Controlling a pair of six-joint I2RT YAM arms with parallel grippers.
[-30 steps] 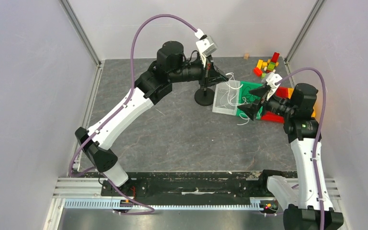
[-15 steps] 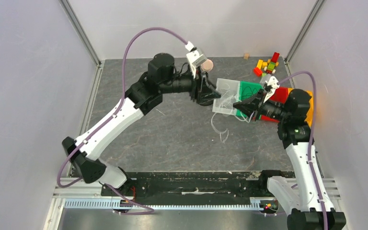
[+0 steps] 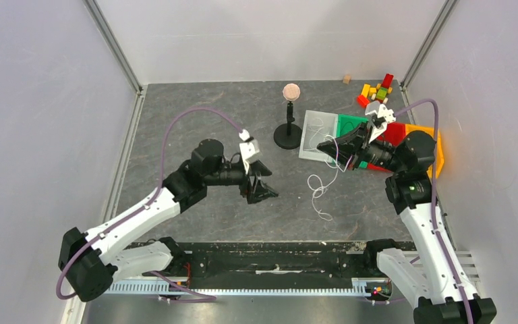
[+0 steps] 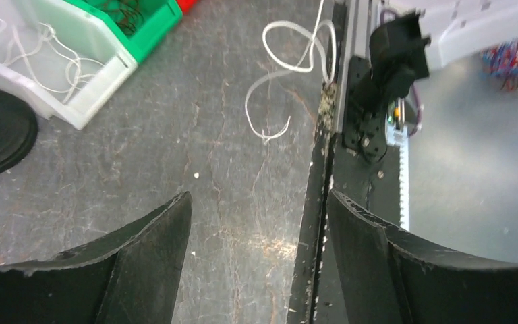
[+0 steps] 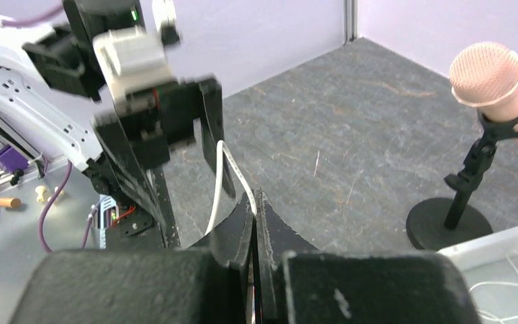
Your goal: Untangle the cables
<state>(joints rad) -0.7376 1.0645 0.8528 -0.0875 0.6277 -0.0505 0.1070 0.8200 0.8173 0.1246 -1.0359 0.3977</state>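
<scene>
A white cable (image 3: 318, 189) hangs from my right gripper (image 3: 324, 144) and dangles in loops over the table in front of the bins. In the right wrist view the right gripper (image 5: 255, 200) is shut on that white cable (image 5: 232, 173), which arches up out of the fingertips. More white cables (image 3: 318, 129) lie in the white bin (image 3: 308, 152), and dark cables (image 4: 123, 8) lie in the green bin (image 3: 351, 122). My left gripper (image 3: 270, 191) hovers well above the middle of the table, open and empty. Through the left wrist view, the open left gripper (image 4: 256, 216) faces the looped white cable (image 4: 278, 74).
A microphone (image 3: 291, 91) stands on a black round base (image 3: 287, 139) left of the white bin. Red (image 3: 396, 131) and orange (image 3: 438, 145) bins sit behind my right arm. Coloured blocks (image 3: 376, 92) lie at the back right. A black rail (image 4: 318, 175) borders the near edge.
My left gripper opened and drew back from the bins toward the near left. My right gripper shut on the white cable and holds it raised; its loops now hang above the table.
</scene>
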